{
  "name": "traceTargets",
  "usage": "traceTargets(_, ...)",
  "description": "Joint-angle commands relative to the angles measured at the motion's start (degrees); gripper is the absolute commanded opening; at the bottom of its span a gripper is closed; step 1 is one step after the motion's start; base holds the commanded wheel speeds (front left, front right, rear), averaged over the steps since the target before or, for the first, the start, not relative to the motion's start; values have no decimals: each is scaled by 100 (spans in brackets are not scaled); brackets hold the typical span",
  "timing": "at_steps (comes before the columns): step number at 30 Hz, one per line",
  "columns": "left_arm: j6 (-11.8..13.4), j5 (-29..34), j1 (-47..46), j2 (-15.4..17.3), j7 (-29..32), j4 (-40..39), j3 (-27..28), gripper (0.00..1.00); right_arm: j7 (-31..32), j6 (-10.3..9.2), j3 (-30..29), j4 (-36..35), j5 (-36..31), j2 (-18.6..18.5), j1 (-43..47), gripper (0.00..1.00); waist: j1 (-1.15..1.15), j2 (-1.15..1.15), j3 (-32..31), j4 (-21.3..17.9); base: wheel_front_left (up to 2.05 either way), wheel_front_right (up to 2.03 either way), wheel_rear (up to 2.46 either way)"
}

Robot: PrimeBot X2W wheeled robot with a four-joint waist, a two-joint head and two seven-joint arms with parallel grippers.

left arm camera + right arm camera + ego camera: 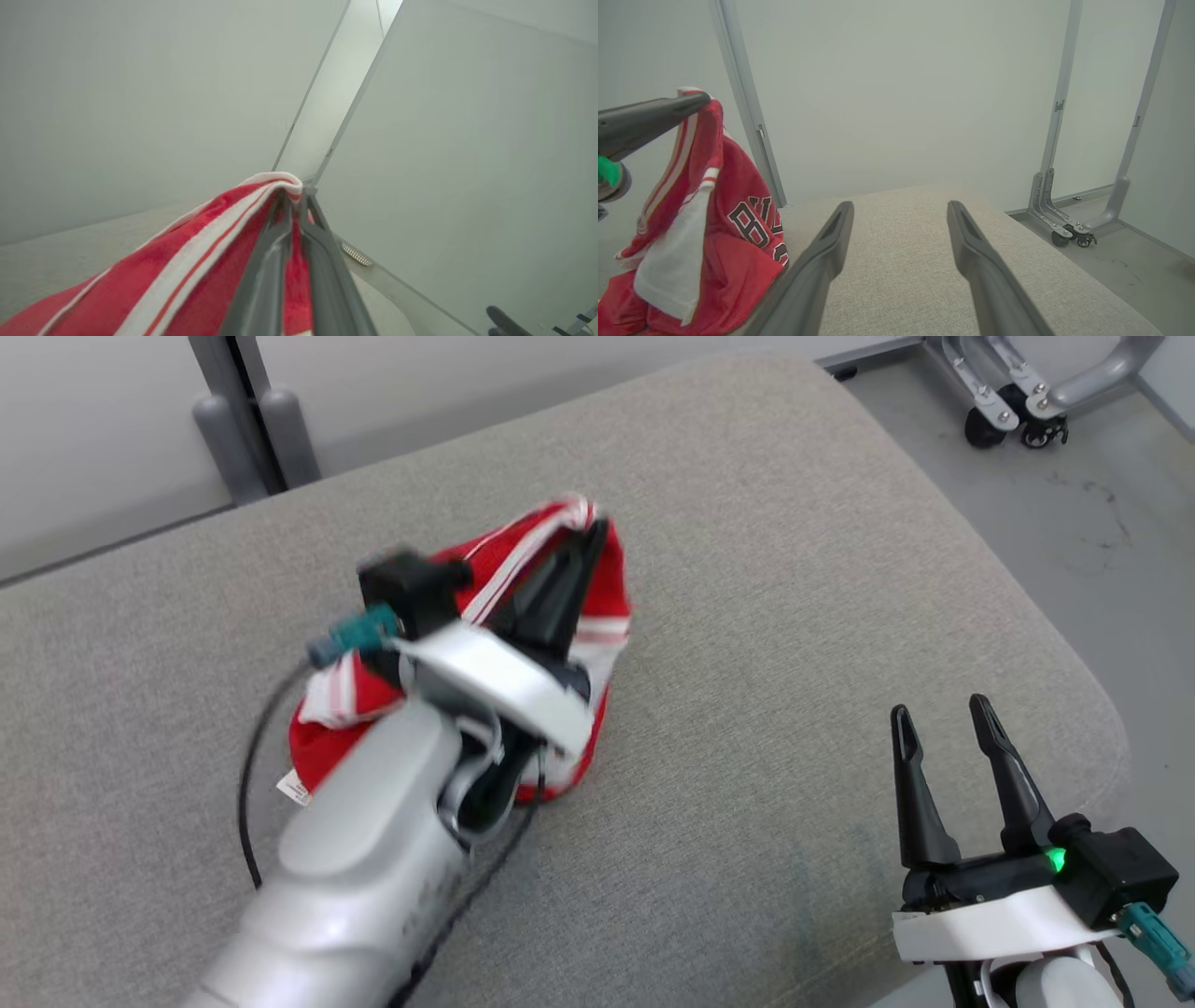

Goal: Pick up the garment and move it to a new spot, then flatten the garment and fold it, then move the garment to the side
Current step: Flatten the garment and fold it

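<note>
A red garment (347, 698) with white stripes and dark lettering hangs bunched above the grey cushioned surface (794, 616). My left gripper (594, 530) is shut on its striped edge and holds it up; in the left wrist view the fabric (187, 261) drapes down from the closed left gripper (293, 196). The right wrist view shows the garment (714, 224) at the left, dangling from the left gripper's dark finger (649, 119), its lower folds resting on the cushion. My right gripper (941, 711) stands open at the lower right, apart from the garment, and in its own view the right gripper (899, 210) has nothing between its fingers.
The cushion's rounded right edge (1074, 663) drops to a grey floor (1102, 523). A wheeled metal frame base (1018, 401) stands on the floor at the far right. Grey posts (252, 429) rise behind the cushion against a pale wall. A black cable (247, 775) loops beside my left forearm.
</note>
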Motion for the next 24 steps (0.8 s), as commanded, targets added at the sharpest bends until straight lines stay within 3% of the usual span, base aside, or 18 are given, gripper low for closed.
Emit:
traceTargets(1,-18,-270,-293,4,105,-114,85,0,-8,-2,3,9,32,-11,81,100,0,0,-172,-58,0,0,0)
traceTargets(7,51,-1737,-1398,9,755,-788,233,0,-8,-2,-52,89,36,-11,236,100,0,0,-560,-50,0,0,0)
traceTargets(14,682,-2901,-2457,12,1012,-1207,515,0,-8,-2,-260,110,-37,-10,404,100,0,0,-889,255,0,0,0)
traceTargets(20,1079,-3205,-1697,346,1178,-1544,692,0,-8,-2,-369,58,-68,-10,476,100,0,0,-912,579,0,0,0)
traceTargets(22,1285,-3278,-701,856,1216,-1908,756,0,-8,-2,-444,-14,-109,-11,509,100,0,0,-806,745,0,0,0)
traceTargets(24,1434,-3407,116,1135,1125,-2066,876,0,-8,-2,-531,-29,-139,-10,538,100,0,0,-704,861,0,0,0)
